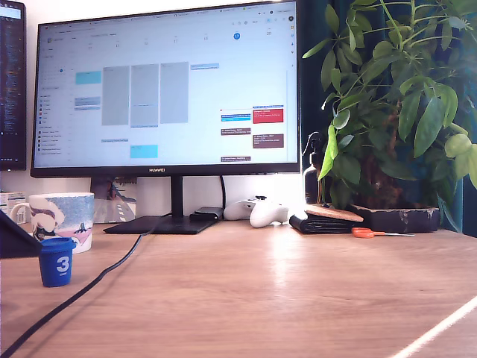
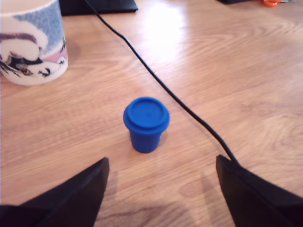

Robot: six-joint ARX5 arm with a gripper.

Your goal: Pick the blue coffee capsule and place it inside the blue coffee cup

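Observation:
The blue coffee capsule (image 1: 56,261) (image 2: 146,122) stands upright on the wooden desk, with a white "3" on its side in the exterior view. Just behind it stands the blue coffee cup (image 1: 61,217) (image 2: 31,43), a mug with a light-blue, white and pink cartoon print. In the wrist view my gripper (image 2: 162,161) is open, and its two black fingers (image 2: 75,196) are spread wide on either side, a short way back from the capsule. Nothing is between them. In the exterior view only a dark part of the arm (image 1: 13,237) shows at the left edge.
A black cable (image 1: 97,280) (image 2: 165,90) runs across the desk close beside the capsule. Further back are a monitor (image 1: 164,89) on its stand, a white game controller (image 1: 257,211), a dark wallet (image 1: 324,221), orange scissors (image 1: 365,233) and a potted plant (image 1: 395,112).

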